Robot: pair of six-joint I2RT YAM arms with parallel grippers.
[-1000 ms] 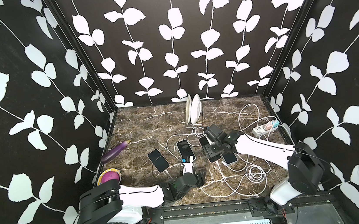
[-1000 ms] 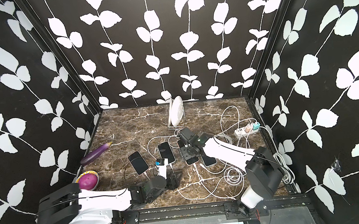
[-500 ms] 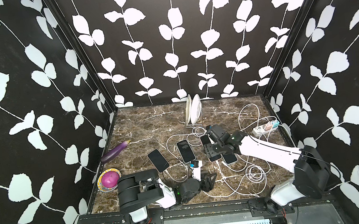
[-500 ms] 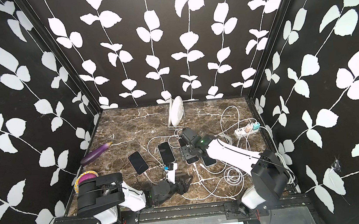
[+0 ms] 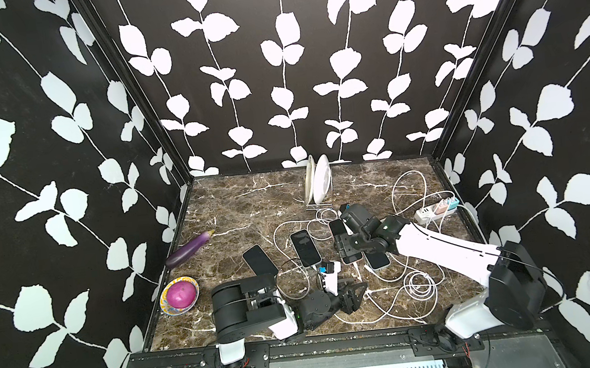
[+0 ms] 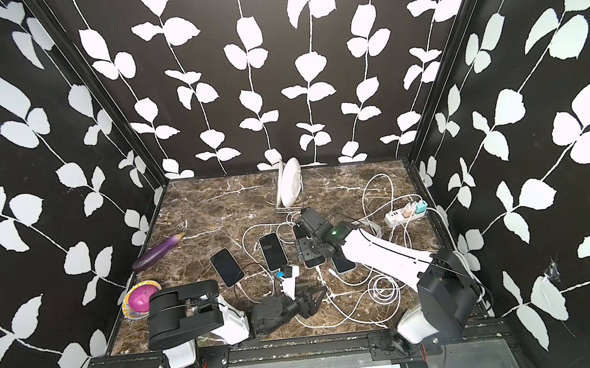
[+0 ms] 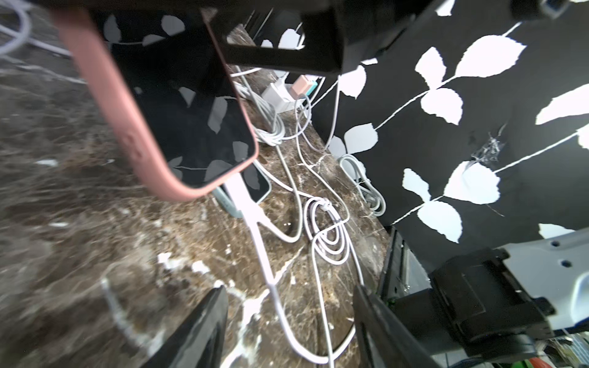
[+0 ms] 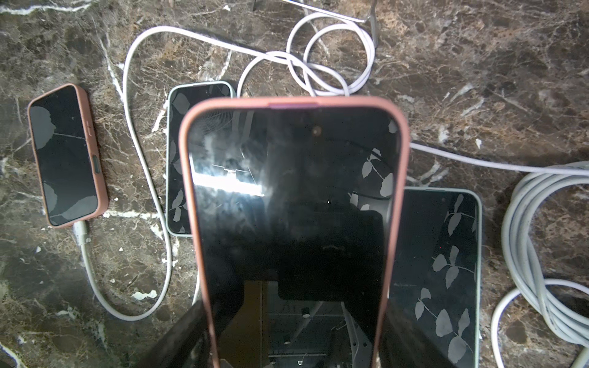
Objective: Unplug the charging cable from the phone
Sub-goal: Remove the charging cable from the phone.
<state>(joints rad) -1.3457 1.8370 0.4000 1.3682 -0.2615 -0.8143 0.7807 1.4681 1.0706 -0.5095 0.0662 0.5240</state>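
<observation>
Pink phone (image 8: 293,207) is the task item. It is clamped across its sides by the right gripper (image 5: 346,244) and held clear of the marble table (image 5: 236,206), screen up, plug end facing the left arm. Judgement: it is held raised so that the plug end is off the table and open to a straight pull. Charging cable (image 7: 255,229), white, is seated in that end of the pink phone and runs down from it onto the table.

Left gripper (image 7: 287,325) sits low, just short of the pink phone's plug end, fingers apart and holding nothing. The cable passes through the gap between them without visible contact. Judgement: it is lined up to close on the cable near the plug; unplugging is not yet done.

Under and beside the pink phone lie two green-cased phones (image 8: 436,270). A third phone (image 8: 63,156) lies flat farther off with its own cable in.

Containers:
- Wire rack (image 5: 331,201), behind the pink phone, holds two white plates (image 5: 320,186) on edge.
- Bowl (image 5: 166,306), well apart from the pink phone beyond the left arm, holds one purple round vegetable (image 5: 181,292).

Risk, as judged: other white cables lie looped close to the pink phone, and the wrong one could be caught
</observation>
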